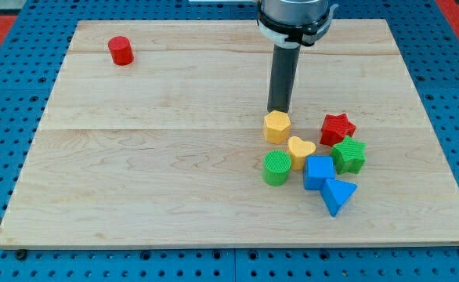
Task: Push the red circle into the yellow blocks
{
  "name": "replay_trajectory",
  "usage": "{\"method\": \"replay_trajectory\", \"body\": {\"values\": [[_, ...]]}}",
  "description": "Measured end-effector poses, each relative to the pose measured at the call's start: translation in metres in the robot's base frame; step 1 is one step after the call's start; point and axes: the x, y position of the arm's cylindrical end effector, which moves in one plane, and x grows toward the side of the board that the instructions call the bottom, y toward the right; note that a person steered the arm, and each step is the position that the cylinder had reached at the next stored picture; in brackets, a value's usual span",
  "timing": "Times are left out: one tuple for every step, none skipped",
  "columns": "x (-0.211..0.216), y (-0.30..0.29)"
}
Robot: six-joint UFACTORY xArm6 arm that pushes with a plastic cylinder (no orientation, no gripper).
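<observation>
My tip [279, 110] is touching the yellow hexagon [277, 126], holding nothing; the red circle [121, 50] is lying well apart toward the view's top left

Pale matt wooden board [175, 172]; ridged green cylinder [276, 168].

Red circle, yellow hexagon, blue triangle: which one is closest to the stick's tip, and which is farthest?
Counting from my tip:
1. Yellow hexagon, right below the tip, about touching it.
2. Blue triangle, toward the view's bottom right, at the cluster's far edge.
3. Red circle, alone near the view's top left corner.
</observation>
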Motion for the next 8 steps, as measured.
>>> {"method": "replay_trajectory", "body": {"values": [[-0.032, -0.020], [-0.106, -0.055], [-0.168, -0.126], [-0.184, -0.227], [-0.172, -0.255], [-0.137, -0.201], [-0.111, -0.160], [-0.127, -0.183]]}}
